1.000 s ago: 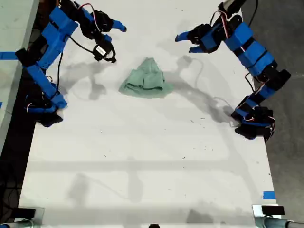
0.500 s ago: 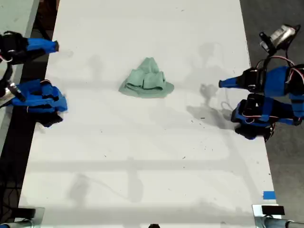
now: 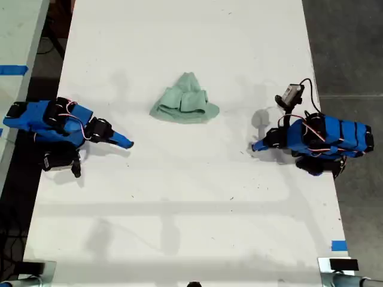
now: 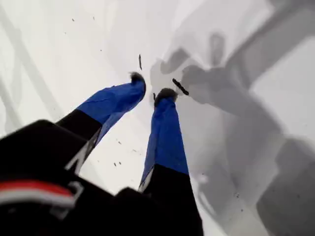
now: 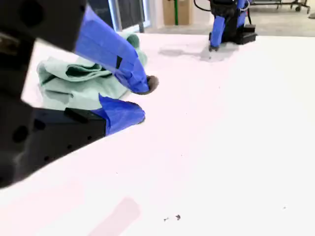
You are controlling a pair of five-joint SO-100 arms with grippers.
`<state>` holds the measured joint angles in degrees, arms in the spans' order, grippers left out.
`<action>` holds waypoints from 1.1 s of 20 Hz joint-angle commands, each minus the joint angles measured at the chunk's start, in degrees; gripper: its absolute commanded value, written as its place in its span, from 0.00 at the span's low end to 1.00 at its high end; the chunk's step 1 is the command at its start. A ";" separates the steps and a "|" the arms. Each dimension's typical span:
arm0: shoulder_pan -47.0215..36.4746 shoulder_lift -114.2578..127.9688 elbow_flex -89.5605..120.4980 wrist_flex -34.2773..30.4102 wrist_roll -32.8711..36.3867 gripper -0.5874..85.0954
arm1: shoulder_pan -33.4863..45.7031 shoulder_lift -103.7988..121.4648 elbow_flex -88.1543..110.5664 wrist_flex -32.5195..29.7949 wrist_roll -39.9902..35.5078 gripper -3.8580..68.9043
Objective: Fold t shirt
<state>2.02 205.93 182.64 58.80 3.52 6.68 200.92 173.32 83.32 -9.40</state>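
Shirt [image 3: 184,106] is lying bunched on the white bench [image 3: 191,209], untouched. We are holding our first claw [image 3: 256,146] slightly spread at the exterior view's right, and our second claw [image 3: 124,142], also parted and empty, at its left.

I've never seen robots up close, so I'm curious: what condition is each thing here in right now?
Small pale mint-green fabric t shirt: bunched in a wrinkled heap on the white table, with nothing gripping it.
My first hand: slightly open, empty, tips close to the table.
My second hand: open, empty, low over the table, short of the t shirt.
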 commanded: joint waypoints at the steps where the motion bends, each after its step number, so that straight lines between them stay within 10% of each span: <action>1: 1.05 0.62 1.58 0.97 1.93 0.10 | -7.56 0.18 2.11 -2.55 5.54 0.17; 3: 1.23 0.62 1.49 0.97 1.85 0.10 | -9.58 0.18 2.81 -2.90 -8.53 0.17; 22: 0.88 0.62 1.49 0.97 1.93 0.10 | -9.49 0.18 2.81 -2.99 -5.10 0.17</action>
<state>2.02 206.10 183.60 59.68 5.19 -2.20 200.92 174.20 81.91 -14.77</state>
